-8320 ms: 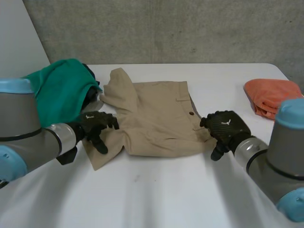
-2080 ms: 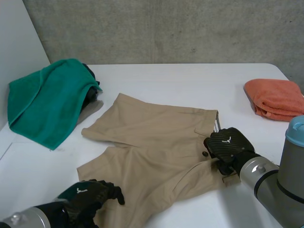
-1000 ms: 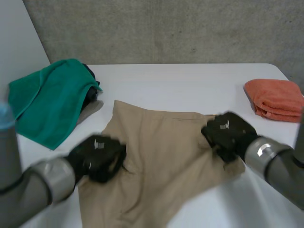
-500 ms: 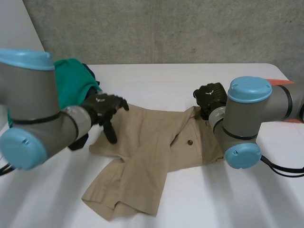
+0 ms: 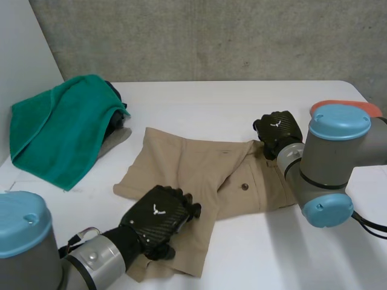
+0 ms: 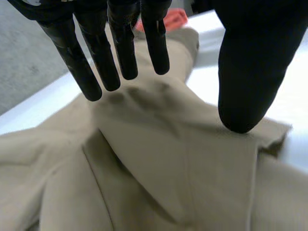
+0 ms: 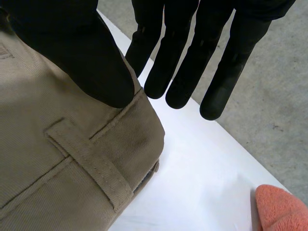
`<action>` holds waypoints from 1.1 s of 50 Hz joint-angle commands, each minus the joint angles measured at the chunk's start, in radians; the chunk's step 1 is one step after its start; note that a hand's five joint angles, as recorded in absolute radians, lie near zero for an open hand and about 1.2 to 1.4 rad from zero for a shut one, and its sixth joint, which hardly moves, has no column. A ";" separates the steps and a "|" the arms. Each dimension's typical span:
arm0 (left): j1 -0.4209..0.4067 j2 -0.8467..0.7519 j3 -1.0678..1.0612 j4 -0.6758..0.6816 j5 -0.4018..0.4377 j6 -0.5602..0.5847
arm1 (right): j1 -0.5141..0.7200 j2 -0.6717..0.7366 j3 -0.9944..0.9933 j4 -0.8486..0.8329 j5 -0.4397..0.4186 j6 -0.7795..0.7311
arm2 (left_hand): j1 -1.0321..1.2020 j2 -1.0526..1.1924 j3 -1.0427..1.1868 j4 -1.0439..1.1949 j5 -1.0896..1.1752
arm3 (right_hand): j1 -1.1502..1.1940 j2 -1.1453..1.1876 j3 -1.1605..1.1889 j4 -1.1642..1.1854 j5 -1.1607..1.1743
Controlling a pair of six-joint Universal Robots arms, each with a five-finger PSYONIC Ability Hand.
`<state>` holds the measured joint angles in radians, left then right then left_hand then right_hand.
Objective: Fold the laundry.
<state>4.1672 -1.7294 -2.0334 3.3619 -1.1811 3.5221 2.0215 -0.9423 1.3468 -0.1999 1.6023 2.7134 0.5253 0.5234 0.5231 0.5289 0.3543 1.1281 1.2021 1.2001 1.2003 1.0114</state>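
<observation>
- The tan shorts (image 5: 199, 169) lie rumpled in the middle of the table (image 5: 242, 99), with one leg trailing toward the near left.
- The left hand (image 5: 158, 219) hovers over that near leg. Its fingers (image 6: 120, 53) are straight and spread and hold nothing, likely poised to flatten the hem.
- The right hand (image 5: 277, 132) is at the far-right waistband corner. Its fingers (image 7: 187, 62) reach straight past the edge and the thumb is by the belt loop (image 7: 89, 163), apparently to anchor the corner.
- There is open room on the near side. The green towel (image 5: 57, 127) crowds the far left and the orange cloth (image 7: 281, 207) the far right.

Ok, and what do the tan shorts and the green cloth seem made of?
Tan shorts: probably cotton twill, matte; the right wrist view shows a fine ribbed weave, stitched seams and a belt loop. Green cloth: soft, matte, perhaps towelling or fleece; weave too far to tell.
</observation>
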 commanded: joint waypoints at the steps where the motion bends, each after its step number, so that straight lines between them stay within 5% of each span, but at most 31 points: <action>1: 0.005 -0.136 0.050 -0.004 -0.037 0.178 | -0.003 -0.003 0.025 0.001 -0.005 0.003 | 0.297 0.299 0.299 0.293 0.294 | 0.268 0.194 0.196 0.196 0.210; 4: 0.010 -0.160 0.073 0.023 -0.072 0.222 | -0.010 -0.004 0.032 -0.001 -0.005 0.000 | 0.860 0.861 0.862 0.856 0.856 | 0.268 0.194 0.196 0.196 0.210; 11: 0.060 -0.138 0.114 0.200 -0.189 0.166 | -0.029 -0.015 0.029 0.013 -0.007 -0.015 | 0.871 0.873 0.873 0.867 0.867 | 0.268 0.194 0.196 0.196 0.210; 17: 0.128 -0.119 0.199 0.269 -0.166 -0.023 | -0.032 -0.020 0.020 0.040 -0.011 -0.038 | 0.871 0.873 0.873 0.867 0.867 | 0.268 0.194 0.196 0.196 0.210; 23: 0.183 -0.269 0.414 0.122 -0.126 -0.211 | -0.023 -0.006 -0.008 0.036 -0.010 -0.026 | 0.871 0.873 0.873 0.867 0.867 | 0.268 0.194 0.196 0.196 0.210; 31: 0.214 -0.531 0.778 -0.088 -0.106 -0.242 | -0.003 0.077 -0.096 -0.050 0.030 0.025 | 0.871 0.873 0.873 0.867 0.867 | 0.268 0.194 0.196 0.196 0.210; 36: 0.212 -0.682 0.998 -0.134 -0.149 -0.241 | -0.004 0.152 -0.176 -0.180 0.113 0.033 | 0.871 0.873 0.873 0.867 0.867 | 0.268 0.194 0.196 0.196 0.210; 47: 0.200 -0.851 1.239 -0.110 -0.216 -0.270 | 0.003 0.344 -0.365 -0.222 0.133 -0.050 | 0.871 0.873 0.873 0.867 0.867 | 0.268 0.194 0.196 0.196 0.210; 48: 0.199 -0.851 1.239 -0.102 -0.218 -0.276 | 0.003 0.356 -0.383 -0.216 0.139 -0.055 | 0.871 0.873 0.873 0.867 0.867 | 0.227 0.153 0.155 0.155 0.169; 49: 0.196 -0.842 1.236 -0.087 -0.218 -0.291 | 0.005 0.358 -0.389 -0.211 0.143 -0.055 | 0.871 0.873 0.873 0.867 0.867 | -0.142 -0.216 -0.214 -0.215 -0.200; 51: 0.195 -0.820 1.224 -0.076 -0.213 -0.310 | 0.009 0.355 -0.394 -0.194 0.156 -0.052 | 0.197 0.199 0.199 0.194 0.194 | -0.865 -0.939 -0.937 -0.938 -0.923; 52: 0.194 -0.784 1.198 -0.078 -0.210 -0.322 | 0.016 0.332 -0.388 -0.178 0.172 -0.052 | -0.351 -0.349 -0.349 -0.354 -0.354 | -0.954 -1.028 -1.026 -1.026 -1.011; 55: 0.195 -0.679 1.103 -0.075 -0.201 -0.328 | 0.013 0.269 -0.347 -0.161 0.174 -0.046 | -0.351 -0.349 -0.349 -0.354 -0.354 | -0.954 -1.028 -1.026 -1.026 -1.011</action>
<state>4.3638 -2.5513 -0.8064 3.2728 -1.3977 3.2221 2.0302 -0.5964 0.9613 -0.4022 1.7571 2.6603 0.4254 0.5116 0.5367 0.5323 0.3463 0.2665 0.2760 0.2914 0.2940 0.1055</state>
